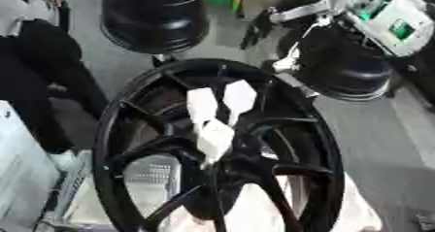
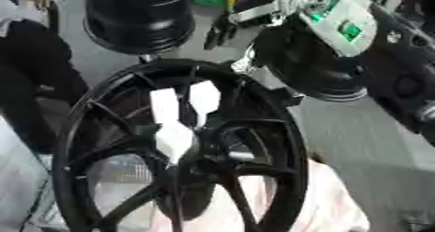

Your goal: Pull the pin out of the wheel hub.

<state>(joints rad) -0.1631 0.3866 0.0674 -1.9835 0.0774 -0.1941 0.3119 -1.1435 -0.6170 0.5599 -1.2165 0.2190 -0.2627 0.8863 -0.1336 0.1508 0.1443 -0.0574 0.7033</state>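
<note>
Black wheel hub [image 1: 221, 148] lying face up, white tags [image 1: 219, 110] at centre. Second wheel [image 1: 153, 15] behind. Right hand [image 2: 223, 29] upper right, fingers' state unclear. Left hand unseen.

**Black wheel hub filling the lower frame, robot arm sitting at the upper right**

A large black wheel hub [image 1: 217, 148] is lying face up across the centre and lower part of the frame, its spokes fanning out from the middle. Three white tag-like pieces [image 1: 219, 110] are sitting on the spokes just above the hub's centre; what they are is unclear. A second black rim [image 1: 153, 17] is standing at the top centre-left. A black and silver robot arm [image 1: 340, 37] with a white and green panel is reaching in from the upper right, its hand not clearly distinguishable. A person in dark clothing [image 1: 38, 71] is showing along the left edge.
</note>
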